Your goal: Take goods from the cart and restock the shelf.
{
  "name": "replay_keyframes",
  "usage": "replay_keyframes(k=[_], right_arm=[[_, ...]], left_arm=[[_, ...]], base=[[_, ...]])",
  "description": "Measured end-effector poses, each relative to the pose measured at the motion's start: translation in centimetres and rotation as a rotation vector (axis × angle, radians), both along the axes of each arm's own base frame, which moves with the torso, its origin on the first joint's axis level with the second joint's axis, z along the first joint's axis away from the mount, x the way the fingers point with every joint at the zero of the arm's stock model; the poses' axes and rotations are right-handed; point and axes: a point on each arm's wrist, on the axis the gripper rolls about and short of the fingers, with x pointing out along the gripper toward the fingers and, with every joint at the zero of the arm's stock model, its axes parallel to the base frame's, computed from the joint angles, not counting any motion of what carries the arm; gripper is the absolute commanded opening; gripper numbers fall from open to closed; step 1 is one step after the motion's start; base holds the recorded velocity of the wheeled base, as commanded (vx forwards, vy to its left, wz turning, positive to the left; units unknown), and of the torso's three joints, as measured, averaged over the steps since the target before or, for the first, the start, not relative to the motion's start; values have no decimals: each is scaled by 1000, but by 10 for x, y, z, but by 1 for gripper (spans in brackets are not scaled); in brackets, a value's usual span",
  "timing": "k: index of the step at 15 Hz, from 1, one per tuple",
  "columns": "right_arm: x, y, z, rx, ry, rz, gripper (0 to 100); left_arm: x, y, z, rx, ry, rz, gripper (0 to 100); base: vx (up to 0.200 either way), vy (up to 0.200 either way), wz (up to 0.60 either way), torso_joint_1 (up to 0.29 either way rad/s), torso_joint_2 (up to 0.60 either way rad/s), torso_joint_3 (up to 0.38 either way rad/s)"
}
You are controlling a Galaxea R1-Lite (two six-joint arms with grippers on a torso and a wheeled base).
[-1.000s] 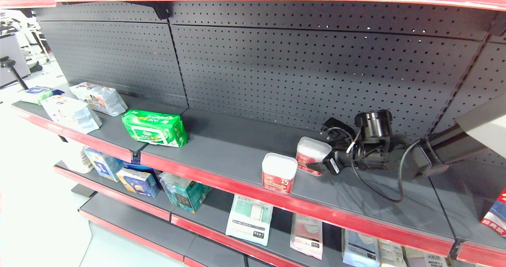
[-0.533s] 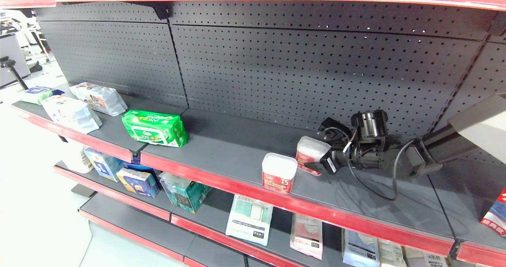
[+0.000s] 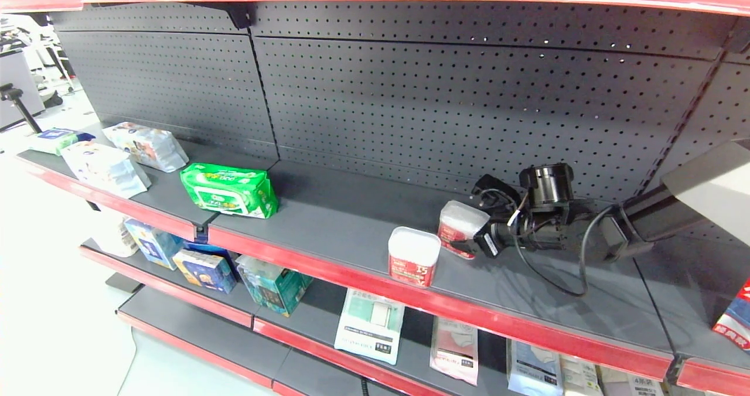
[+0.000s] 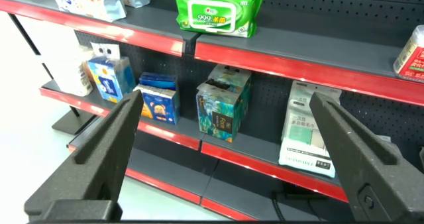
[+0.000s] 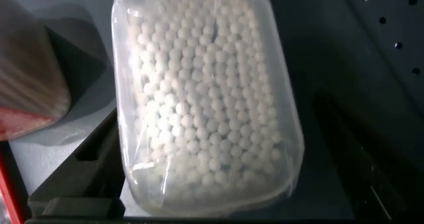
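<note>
1. Right gripper (image 3: 469,245): released. Its fingers (image 5: 79,171) stand wide apart on either side of the clear box (image 3: 461,223). One is just beside the box wall, and the other shows a visible gap.
2. Left gripper (image 4: 225,98): released and holding nothing, with fingers spread. It hangs in front of the lower shelf tiers.
3. Shelf board (image 3: 351,208): dark grey with a red front edge, backed by a perforated panel.
4. White bags (image 3: 105,167): two, lying side by side near the left end of the board.
5. Green pack (image 3: 229,189): lies flat near the front edge, between the bags and the boxes and well apart from the boxes.
6. Clear box: stands on the board toward its right end, set back from the front edge. It is filled with small white round tips and has a red label low on its side.
7. Front box (image 3: 413,255): same type, upright at the front edge, near the clear box but not touching it.
</note>
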Motion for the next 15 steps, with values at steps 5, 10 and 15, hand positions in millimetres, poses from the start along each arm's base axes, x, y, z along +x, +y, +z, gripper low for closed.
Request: replay_keyframes(k=[5, 10, 15], right_arm=[[-14, -16, -4, -37, 34, -41, 100], [-12, -18, -2, -53, 21, -84, 100], [-14, -23, -5, -61, 31, -91, 100]], left_arm=[[0, 0, 0, 0, 0, -1, 100], [0, 0, 0, 0, 0, -1, 100], [0, 0, 0, 0, 0, -1, 100]], base=[[0, 0, 0, 0, 0, 0], [0, 0, 0, 0, 0, 0], [0, 0, 0, 0, 0, 0]])
